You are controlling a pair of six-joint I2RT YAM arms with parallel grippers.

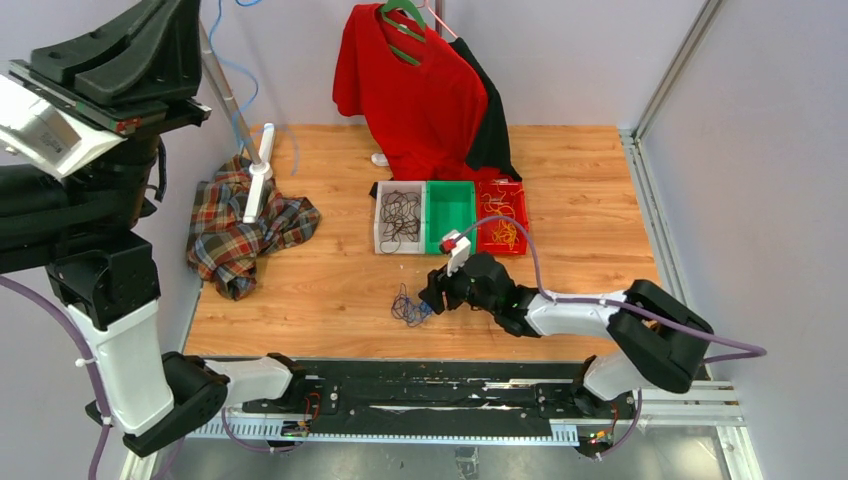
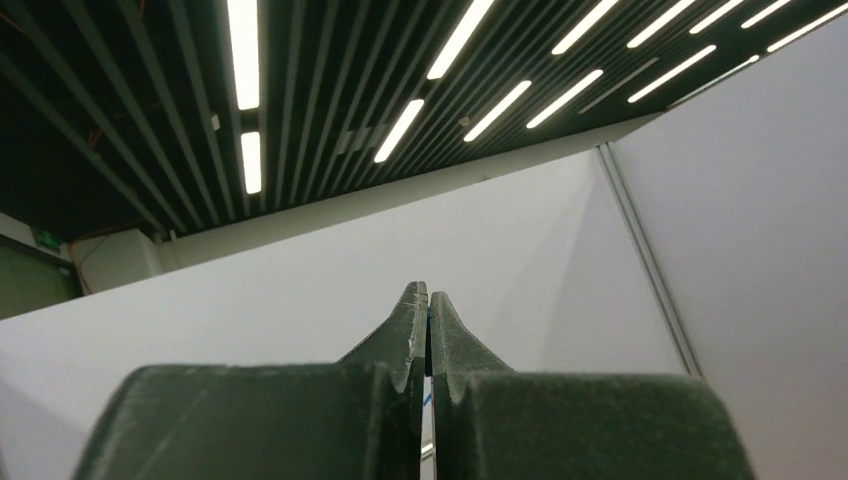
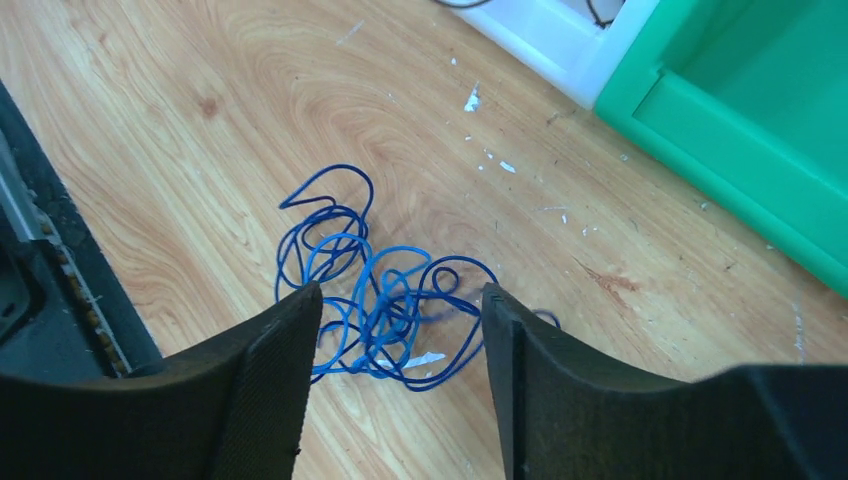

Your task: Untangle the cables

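Note:
A tangle of thin blue cables [image 1: 410, 306] lies on the wooden table [image 1: 330, 290], in front of the bins. My right gripper [image 1: 432, 295] hovers just right of it. In the right wrist view its fingers stand wide open [image 3: 400, 300] on either side of the blue tangle [image 3: 375, 290] and hold nothing. My left gripper [image 1: 190, 20] is raised high at the far left. In the left wrist view it is shut [image 2: 428, 300], with a thin blue sliver between the fingers. A blue cable [image 1: 238, 105] hangs down from the top of the top external view beside it.
Three bins stand mid-table: a white one [image 1: 381, 235] with black cables, a green one [image 1: 450, 212], and a red one [image 1: 517, 190] with yellow cables. A plaid cloth [image 1: 245, 230] and a white stand [image 1: 260, 170] lie at the left. A red shirt [image 1: 420, 90] hangs behind.

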